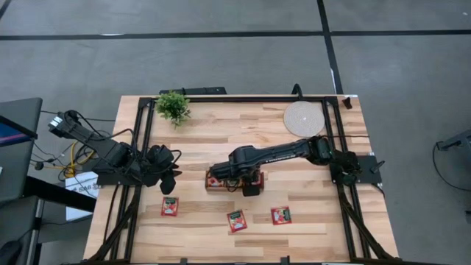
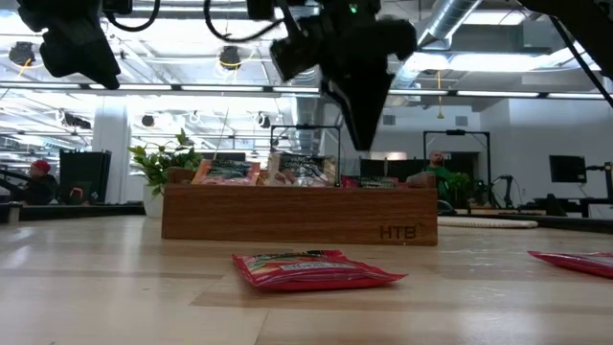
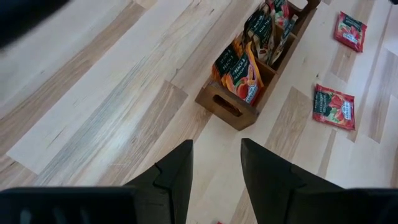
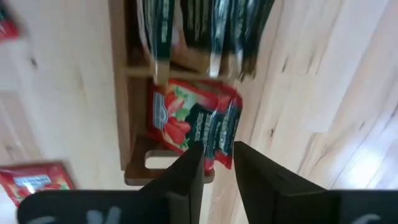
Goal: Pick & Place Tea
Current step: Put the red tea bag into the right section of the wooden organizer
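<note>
The tea is small red sachets. Three lie flat on the table near its front edge (image 1: 170, 206) (image 1: 236, 220) (image 1: 280, 215), and several stand on edge in the brown wooden tray (image 1: 215, 181) at mid-table. My right gripper (image 4: 217, 171) points down over one end compartment of the tray (image 4: 134, 171), open. Its fingers are above the top edge of the red sachets (image 4: 186, 118) standing there. My left gripper (image 3: 216, 168) hangs open above the table's left side, holding nothing. My right gripper comes from above, with both fingers still above the top edge (image 4: 219, 152) of the red sachets in the tray's end compartment. The sachets rest in the tray. Neither finger touches them.
A small potted plant (image 1: 173, 107) stands at the table's far left and a round cork mat (image 1: 304, 118) at the far right. Black rails (image 1: 140, 147) run along the table's sides. Bare wood lies between the tray and the far edge.
</note>
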You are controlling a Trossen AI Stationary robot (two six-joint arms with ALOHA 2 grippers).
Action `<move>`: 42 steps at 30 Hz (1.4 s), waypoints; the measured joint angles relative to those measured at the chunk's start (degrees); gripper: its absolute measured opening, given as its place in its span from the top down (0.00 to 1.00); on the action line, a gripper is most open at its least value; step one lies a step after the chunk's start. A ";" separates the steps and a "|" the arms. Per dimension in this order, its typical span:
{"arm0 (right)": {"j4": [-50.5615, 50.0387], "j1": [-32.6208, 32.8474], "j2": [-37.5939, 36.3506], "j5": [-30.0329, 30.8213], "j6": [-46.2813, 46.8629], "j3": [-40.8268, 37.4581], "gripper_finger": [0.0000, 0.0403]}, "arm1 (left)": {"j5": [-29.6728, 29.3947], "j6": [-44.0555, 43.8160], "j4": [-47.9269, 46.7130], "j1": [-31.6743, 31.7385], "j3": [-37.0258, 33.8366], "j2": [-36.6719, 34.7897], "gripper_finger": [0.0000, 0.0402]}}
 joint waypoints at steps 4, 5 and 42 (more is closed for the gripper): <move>0.08 0.15 -0.22 0.29 0.89 4.66 0.82 | 0.01 -0.02 0.00 0.00 0.00 -0.01 0.69; 0.12 0.32 -0.79 0.28 1.49 5.50 0.82 | 0.00 -0.02 0.02 0.00 0.00 -0.01 0.69; 24.59 28.08 -24.84 -15.52 69.27 -40.07 0.83 | 0.43 -2.60 6.86 0.00 0.02 0.01 0.69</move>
